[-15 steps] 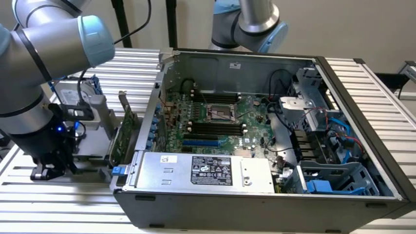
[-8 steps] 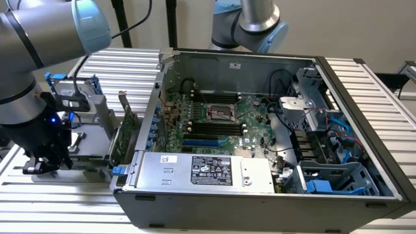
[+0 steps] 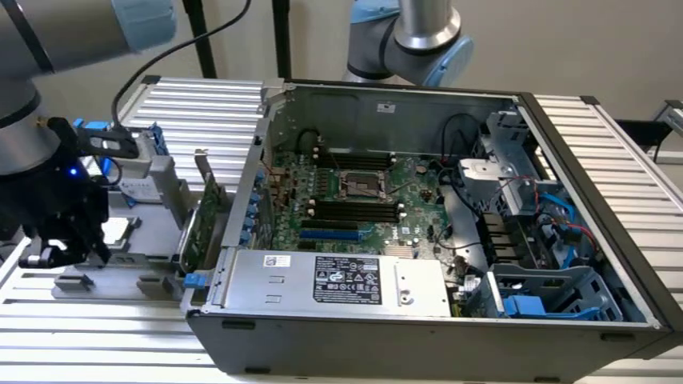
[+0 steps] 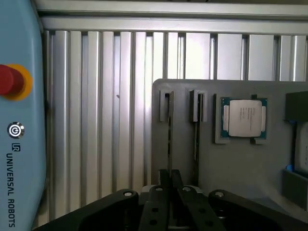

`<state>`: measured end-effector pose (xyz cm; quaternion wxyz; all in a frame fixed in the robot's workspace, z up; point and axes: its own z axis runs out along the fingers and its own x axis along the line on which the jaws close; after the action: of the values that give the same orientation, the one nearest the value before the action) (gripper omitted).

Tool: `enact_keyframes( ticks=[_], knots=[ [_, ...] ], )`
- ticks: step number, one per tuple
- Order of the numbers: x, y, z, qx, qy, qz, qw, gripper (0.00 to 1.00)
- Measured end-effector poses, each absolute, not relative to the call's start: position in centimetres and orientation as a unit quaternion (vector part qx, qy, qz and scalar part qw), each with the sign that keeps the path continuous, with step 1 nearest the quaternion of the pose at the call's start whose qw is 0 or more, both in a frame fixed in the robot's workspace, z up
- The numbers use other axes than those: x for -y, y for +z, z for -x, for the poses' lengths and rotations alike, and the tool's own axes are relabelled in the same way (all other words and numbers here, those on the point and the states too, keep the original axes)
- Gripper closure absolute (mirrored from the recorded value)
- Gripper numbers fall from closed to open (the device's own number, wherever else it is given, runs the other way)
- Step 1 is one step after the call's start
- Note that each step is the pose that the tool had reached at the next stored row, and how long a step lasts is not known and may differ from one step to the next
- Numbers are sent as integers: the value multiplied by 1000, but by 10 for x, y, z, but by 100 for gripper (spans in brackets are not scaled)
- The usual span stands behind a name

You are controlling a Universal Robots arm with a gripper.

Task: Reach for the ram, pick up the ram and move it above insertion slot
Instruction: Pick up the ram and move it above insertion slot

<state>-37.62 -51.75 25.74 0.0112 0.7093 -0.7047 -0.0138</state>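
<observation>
the gripper [image 4: 170, 177] hangs over the grey tray [image 4: 231, 168], in line with the ram [image 4: 170, 130], which stands on edge in a narrow slot of that tray; the gripper is shut, but i cannot tell whether it has hold of the ram. a second stick [image 4: 196, 130] stands in the neighbouring slot, near a processor chip [image 4: 243, 118]

Looks like bare ribbed aluminium on the worktop [image 4: 110, 120], smooth with a soft sheen. Reads as matt grey plastic on the holder tray [image 4: 231, 168], brushed metal on the processor lid [image 4: 243, 118], dull sheet metal on the computer case [image 3: 427, 104], and matt black on the gripper [image 4: 171, 173].
</observation>
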Motion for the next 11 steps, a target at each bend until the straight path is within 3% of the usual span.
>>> enact_keyframes(
  ticks=[11],
  knots=[
    [518, 308, 361, 702, -14, -712, 11, 86]
  ],
)
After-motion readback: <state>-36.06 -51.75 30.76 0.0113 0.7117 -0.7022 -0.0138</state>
